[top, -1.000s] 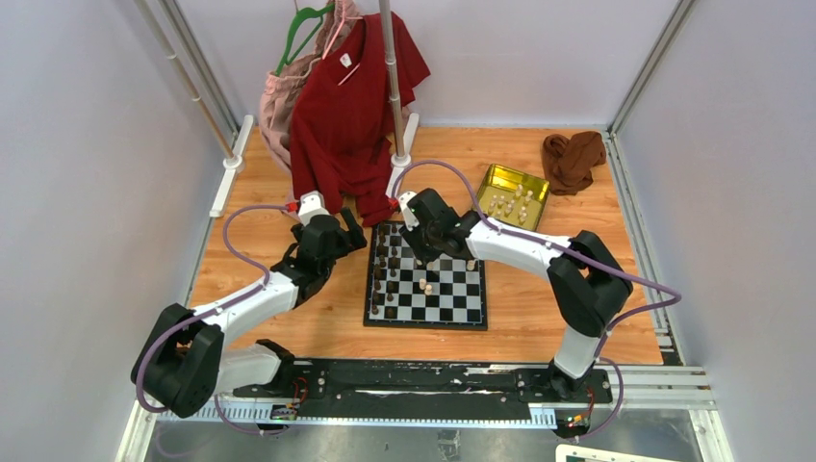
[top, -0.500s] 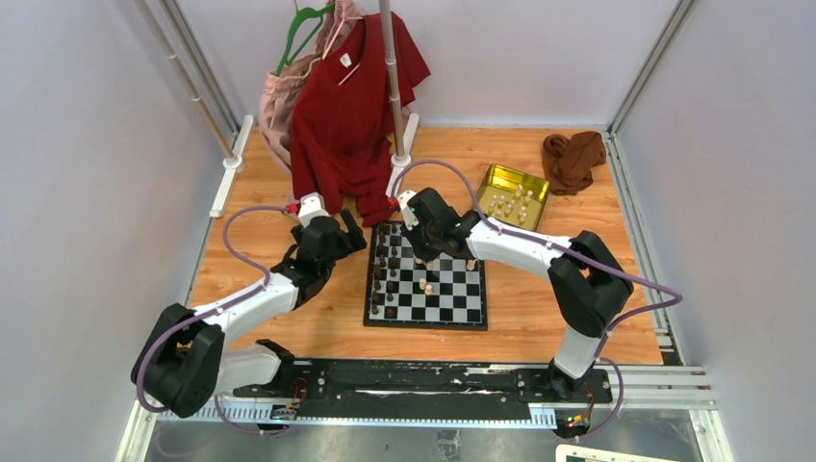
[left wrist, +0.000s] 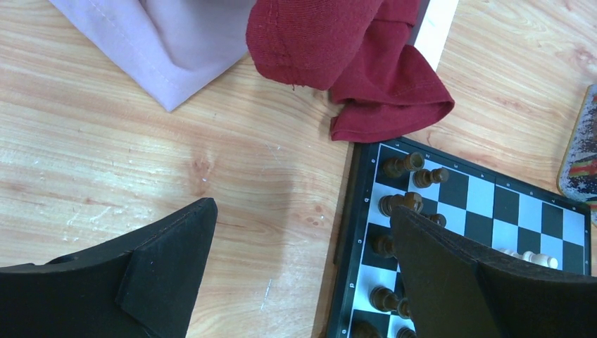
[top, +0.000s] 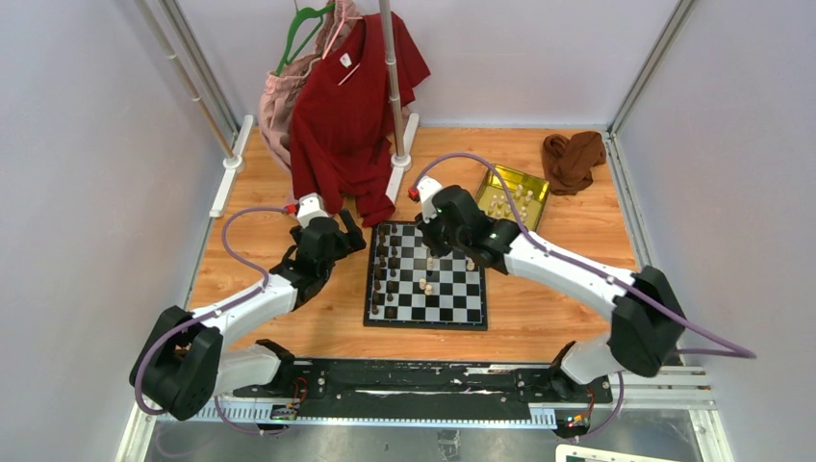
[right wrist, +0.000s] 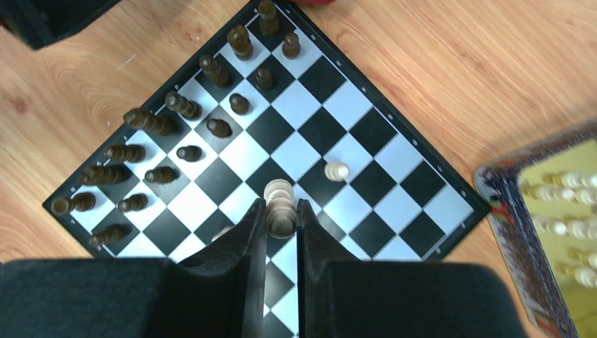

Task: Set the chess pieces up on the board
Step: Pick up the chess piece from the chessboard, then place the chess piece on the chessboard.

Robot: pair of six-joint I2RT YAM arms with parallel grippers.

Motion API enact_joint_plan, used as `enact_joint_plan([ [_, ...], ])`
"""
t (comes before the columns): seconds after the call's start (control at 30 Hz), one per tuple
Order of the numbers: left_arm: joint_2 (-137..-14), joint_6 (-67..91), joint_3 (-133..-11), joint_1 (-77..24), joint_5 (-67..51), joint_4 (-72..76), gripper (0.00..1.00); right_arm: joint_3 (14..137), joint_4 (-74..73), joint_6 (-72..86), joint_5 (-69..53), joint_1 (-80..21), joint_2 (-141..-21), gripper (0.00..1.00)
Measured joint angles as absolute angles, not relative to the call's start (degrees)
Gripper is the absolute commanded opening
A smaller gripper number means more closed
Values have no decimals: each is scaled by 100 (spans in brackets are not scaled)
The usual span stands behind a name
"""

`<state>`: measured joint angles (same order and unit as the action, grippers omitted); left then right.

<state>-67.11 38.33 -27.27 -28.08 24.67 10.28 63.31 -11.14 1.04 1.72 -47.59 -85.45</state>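
Sixteen dark brown turned chess pieces (right wrist: 179,104) stand in two rows along the left edge of the flat black-and-white chequered board (right wrist: 394,151). They are all upright, with their long axes vertical. The right gripper (right wrist: 280,208) has its jaws closed on one cream wooden chess piece (right wrist: 279,191), held upright with its head toward the wrist camera over the middle of the board. Whether its base touches a square cannot be told. A second cream piece (right wrist: 338,170) stands free just beside it, on the side toward the gold rectangular tin (right wrist: 501,211). The tin sits off the board's far right corner and holds more cream pieces, too small to count. The left gripper (left wrist: 303,274) hangs with its jaws spread wide and nothing between them, over the bare wooden tabletop (left wrist: 105,155) just beside the board's left edge. A dark red shirt (left wrist: 352,63) and a pink garment (left wrist: 169,42) hang down close to the board's far left corner. One brown cloth (top: 573,159) lies beyond the tin.
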Motion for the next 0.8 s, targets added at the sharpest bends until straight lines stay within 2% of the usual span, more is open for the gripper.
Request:
enact_joint_plan([
  [0.37,-6700,3811,-2727,-2808,2480,1022,100,5264,-1855,495,978,-4936,-6685,0],
  [0.8,-6700,3804,-2727,-2808,2475,1020,100,4882,-2685,1258,1535,-4945,-6573,0],
])
